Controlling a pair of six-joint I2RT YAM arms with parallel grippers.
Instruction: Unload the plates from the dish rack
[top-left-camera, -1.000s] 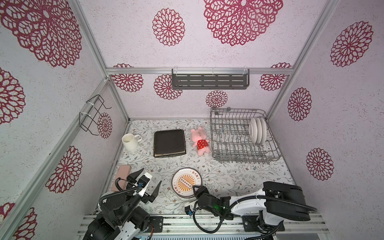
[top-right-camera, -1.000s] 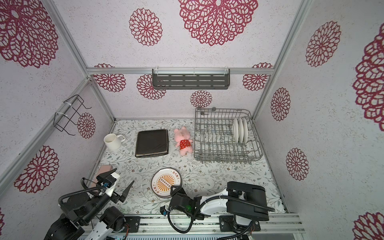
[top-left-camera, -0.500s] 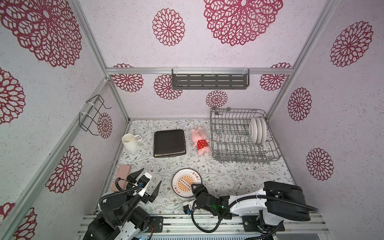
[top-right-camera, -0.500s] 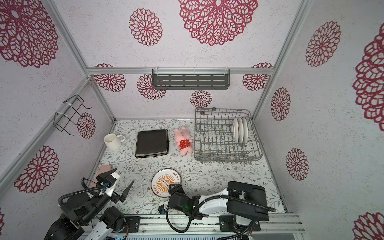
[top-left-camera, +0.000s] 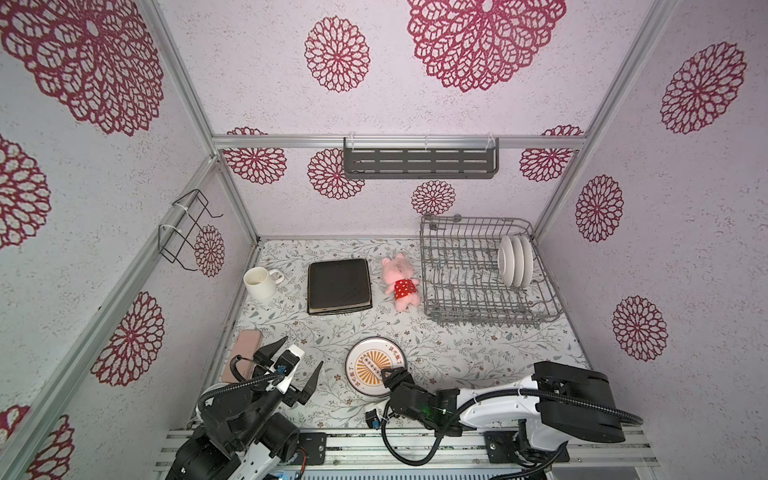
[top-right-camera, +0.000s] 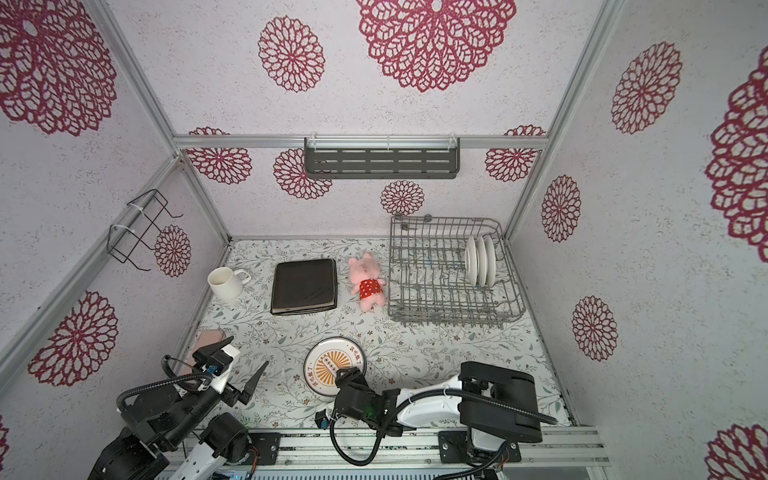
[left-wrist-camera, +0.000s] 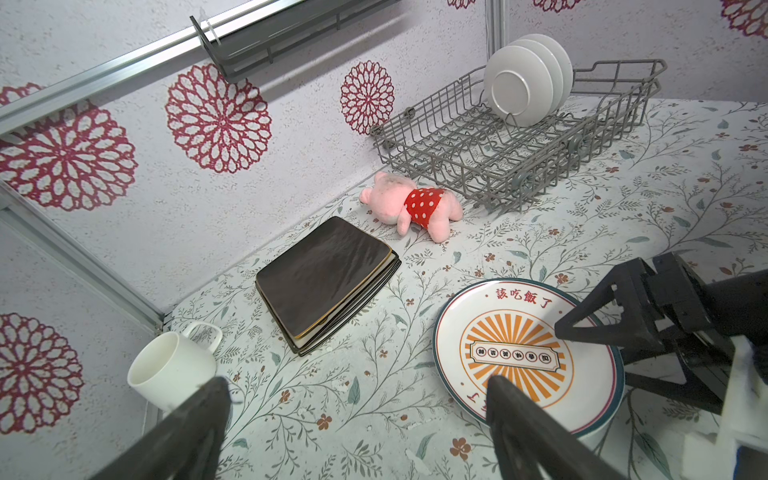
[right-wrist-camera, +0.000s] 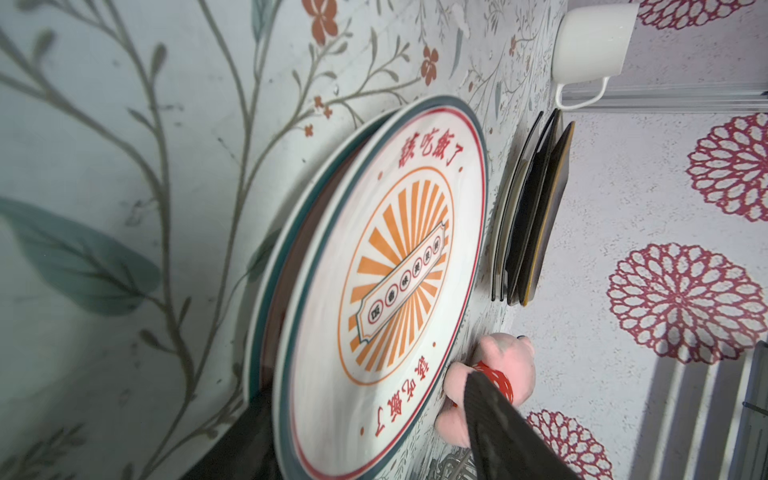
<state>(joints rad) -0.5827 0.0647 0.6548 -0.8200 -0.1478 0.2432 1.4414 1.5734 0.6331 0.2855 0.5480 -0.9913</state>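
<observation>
Three white round plates (top-left-camera: 515, 259) (top-right-camera: 481, 259) (left-wrist-camera: 523, 79) stand upright at the right end of the grey wire dish rack (top-left-camera: 490, 322) (left-wrist-camera: 478, 166). A stack of dark square plates (top-left-camera: 338, 284) (left-wrist-camera: 324, 274) lies flat at the back middle. At the front middle a round printed plate (top-left-camera: 372, 365) (top-right-camera: 332, 361) (right-wrist-camera: 390, 266) lies on another round plate. My right gripper (top-left-camera: 392, 374) (right-wrist-camera: 365, 390) is open across its near rim, one finger beneath, the other standing clear above the face. My left gripper (top-left-camera: 302, 351) (left-wrist-camera: 357, 384) hangs open and empty at the front left.
A white mug (top-left-camera: 259, 282) stands at the back left. A pink plush pig (top-left-camera: 401, 282) lies between the square plates and the rack. A pink flat case (top-left-camera: 245, 349) lies by the left wall. A slotted shelf (top-left-camera: 419, 160) and a black wire holder (top-left-camera: 185, 228) hang on the walls.
My right gripper's jaws have spread wider around the printed plate's rim, and the plate has slid slightly to the right. The left arm has not moved.
</observation>
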